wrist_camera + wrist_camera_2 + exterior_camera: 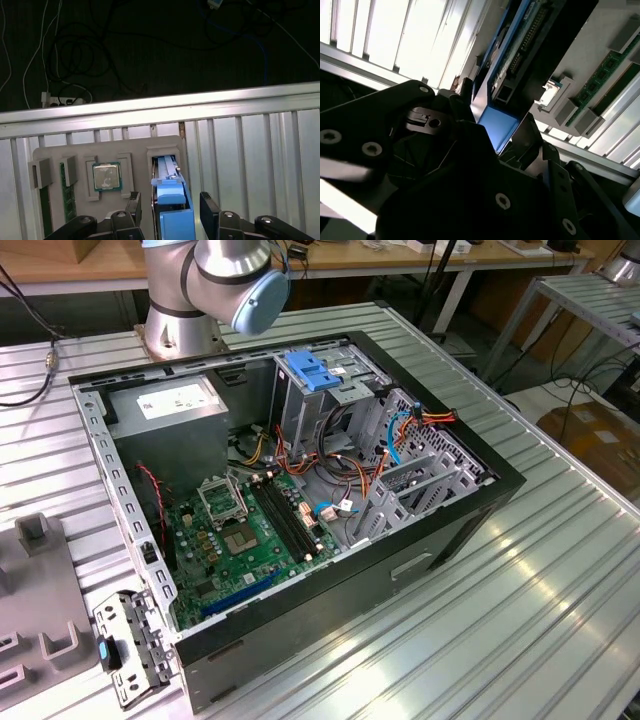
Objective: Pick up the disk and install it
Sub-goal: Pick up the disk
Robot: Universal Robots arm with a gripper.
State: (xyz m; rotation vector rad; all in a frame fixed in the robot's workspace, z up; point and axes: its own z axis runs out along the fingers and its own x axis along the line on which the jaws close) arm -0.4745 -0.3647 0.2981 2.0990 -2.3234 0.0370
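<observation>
The disk (171,200) stands on edge in a slot of a grey holder tray (130,145); its blue carrier rails face the first wrist view. My gripper (171,206) straddles it, one dark finger (134,207) on each side with a small gap to the disk, so it is open. In the second wrist view the disk (496,127) shows its blue carrier end and circuit-board edge between the dark gripper (495,117) fingers. The open computer case (450,530) lies on the ribbed metal table in the exterior view.
The tray also holds a processor chip (106,176) and memory sticks (67,197). Inside the case are a drive cage with a blue bracket (312,370), a grey power supply (170,405), a green motherboard (250,540) and loose cables. The arm's base (180,325) stands behind the case.
</observation>
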